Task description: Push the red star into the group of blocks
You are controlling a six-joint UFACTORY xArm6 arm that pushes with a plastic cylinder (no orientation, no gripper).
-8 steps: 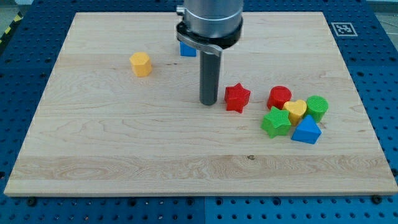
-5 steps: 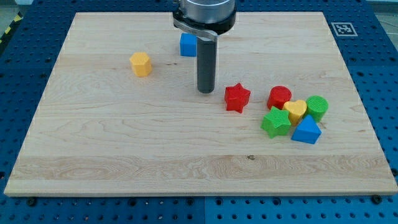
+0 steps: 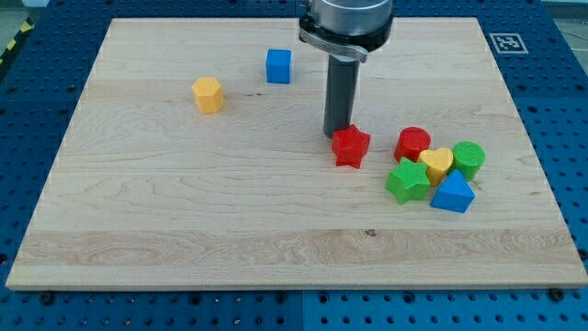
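The red star [image 3: 351, 146] lies right of the board's middle. My tip [image 3: 336, 134] stands just at the star's upper left edge, touching or nearly touching it. To the star's right is the group: a red cylinder [image 3: 412, 143], a yellow heart [image 3: 436, 163], a green cylinder [image 3: 469, 158], a green star [image 3: 407, 179] and a blue triangular block [image 3: 453, 192]. A small gap separates the red star from the red cylinder.
A blue cube [image 3: 278, 65] lies near the view's top, left of the rod. A yellow hexagonal block [image 3: 209, 94] lies further left. The wooden board [image 3: 184, 221] rests on a blue perforated base.
My tip moved from the star's left, up toward the view's top, then right to the star's upper left edge. The blue cube is uncovered. The red star has not visibly moved.
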